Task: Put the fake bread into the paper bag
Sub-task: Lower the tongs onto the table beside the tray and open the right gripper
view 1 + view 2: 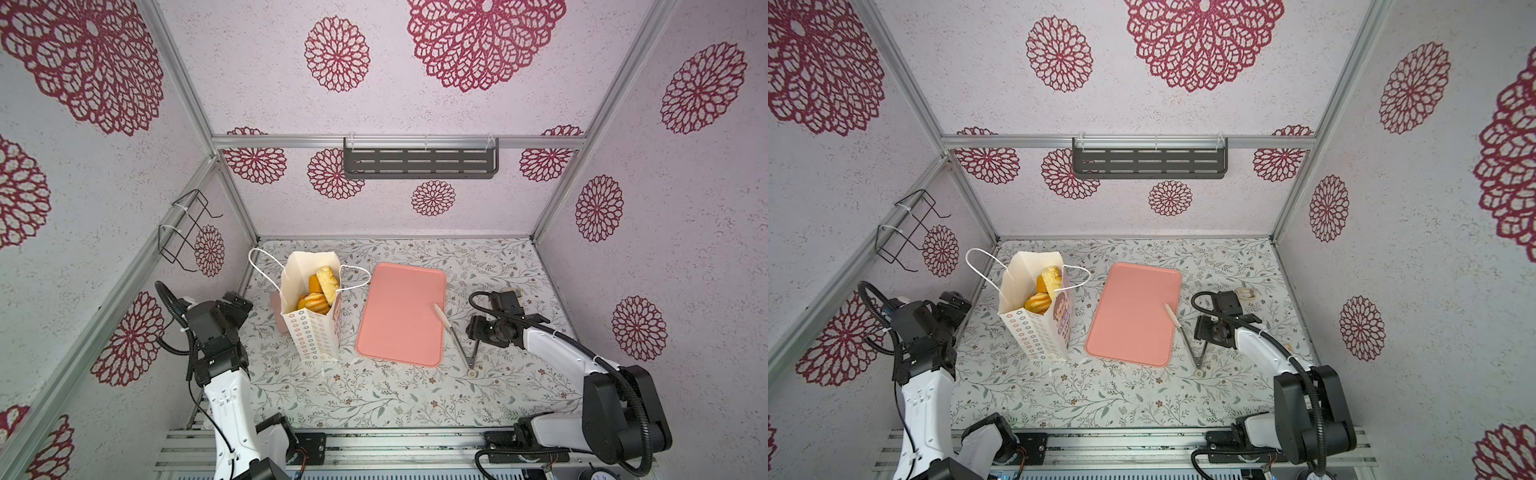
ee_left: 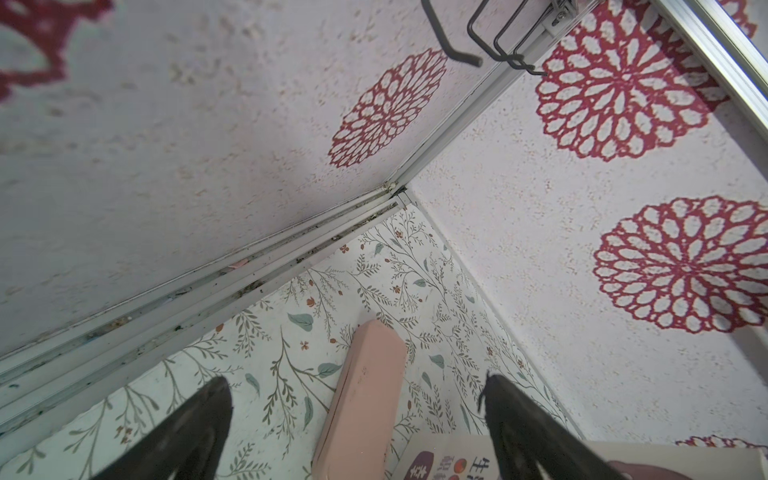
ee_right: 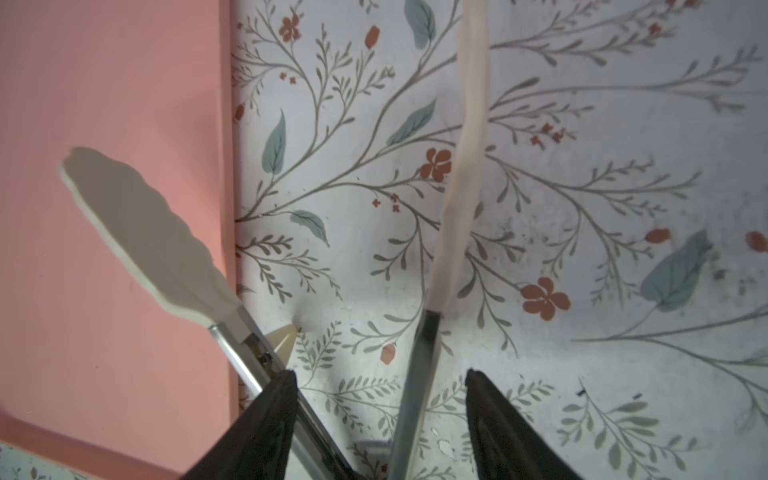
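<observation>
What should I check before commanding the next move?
1. Golden-yellow toy bread inside cream-white paper carrier bag: ok, none visible outside it.
2. Bag upright: ok.
3. Flat pink rectangular tray bare: not ok, one cream tip of the metal tongs overlaps its edge.
4. Right pincer gripping tongs: not ok, jaws stand apart around both arms.
5. Left pincer free: ok, open, empty.
</observation>
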{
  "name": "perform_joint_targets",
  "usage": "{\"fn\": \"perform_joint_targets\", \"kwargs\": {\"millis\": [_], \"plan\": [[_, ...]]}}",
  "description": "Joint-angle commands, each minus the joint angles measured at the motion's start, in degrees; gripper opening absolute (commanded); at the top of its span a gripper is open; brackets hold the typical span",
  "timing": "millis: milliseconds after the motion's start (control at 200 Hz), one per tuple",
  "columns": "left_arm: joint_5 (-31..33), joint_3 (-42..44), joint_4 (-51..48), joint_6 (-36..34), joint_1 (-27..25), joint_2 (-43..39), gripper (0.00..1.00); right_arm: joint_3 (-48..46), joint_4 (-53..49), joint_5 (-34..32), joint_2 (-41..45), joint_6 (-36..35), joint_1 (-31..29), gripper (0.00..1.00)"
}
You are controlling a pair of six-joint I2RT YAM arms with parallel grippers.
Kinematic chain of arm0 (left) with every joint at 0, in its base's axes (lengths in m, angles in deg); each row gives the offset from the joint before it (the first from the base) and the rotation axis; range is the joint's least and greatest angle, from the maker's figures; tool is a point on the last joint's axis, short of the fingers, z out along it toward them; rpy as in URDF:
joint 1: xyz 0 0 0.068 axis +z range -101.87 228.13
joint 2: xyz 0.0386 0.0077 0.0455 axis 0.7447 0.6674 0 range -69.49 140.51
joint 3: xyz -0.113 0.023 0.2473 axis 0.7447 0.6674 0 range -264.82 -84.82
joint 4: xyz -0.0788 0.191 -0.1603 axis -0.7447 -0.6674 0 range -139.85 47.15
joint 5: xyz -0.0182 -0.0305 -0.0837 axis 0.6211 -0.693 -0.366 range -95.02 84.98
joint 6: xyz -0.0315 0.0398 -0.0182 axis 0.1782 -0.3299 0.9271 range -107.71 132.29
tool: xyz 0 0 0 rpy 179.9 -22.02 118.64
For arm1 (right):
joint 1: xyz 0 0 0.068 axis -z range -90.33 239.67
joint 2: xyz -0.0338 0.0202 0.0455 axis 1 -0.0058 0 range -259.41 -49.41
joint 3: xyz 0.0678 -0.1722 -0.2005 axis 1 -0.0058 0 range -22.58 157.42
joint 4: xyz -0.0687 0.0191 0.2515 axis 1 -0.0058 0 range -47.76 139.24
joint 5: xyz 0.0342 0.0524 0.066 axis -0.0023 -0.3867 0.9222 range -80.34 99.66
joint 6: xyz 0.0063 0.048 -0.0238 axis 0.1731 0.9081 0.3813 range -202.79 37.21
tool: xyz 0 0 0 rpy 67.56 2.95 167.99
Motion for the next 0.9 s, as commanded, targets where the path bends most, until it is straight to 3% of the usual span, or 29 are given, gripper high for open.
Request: {"fn": "perform_joint_targets", "kwargs": {"millis": [0, 210, 435, 781, 851, 896], "plan": [[-1.82, 0.83, 0.56, 0.76, -0.26, -0.46, 0.99, -0.34, 0.87, -1.04, -0.39, 1.53, 0.27, 0.66], [-1.89, 2.24, 0.47, 0.54, -0.22, -1.81, 0.99, -1.35, 4.46, -0.63, -3.65, 2.71, 0.86, 0.36], [-0.68, 2.33, -0.61, -0.6, -0.21, -2.83, 0.99, 0.79, 1.56, -3.75, -0.83, 2.46, 3.27, 0.2], [0.29, 1.85, -0.36, 0.34, -0.22, -1.35, 0.99, 0.69, -2.63, -4.54, 2.86, -1.13, 11.61, 0.04], [2.4, 1.55, -0.52, -0.47, -0.15, -0.96, 0.97, 0.45, -2.89, -4.59, 2.67, -1.83, 12.41, 0.05], [3.38, 1.05, -0.66, -2.02, -0.14, -0.54, 0.97, 0.59, -2.94, -4.6, 2.38, -2.19, 12.65, 0.14]]}}
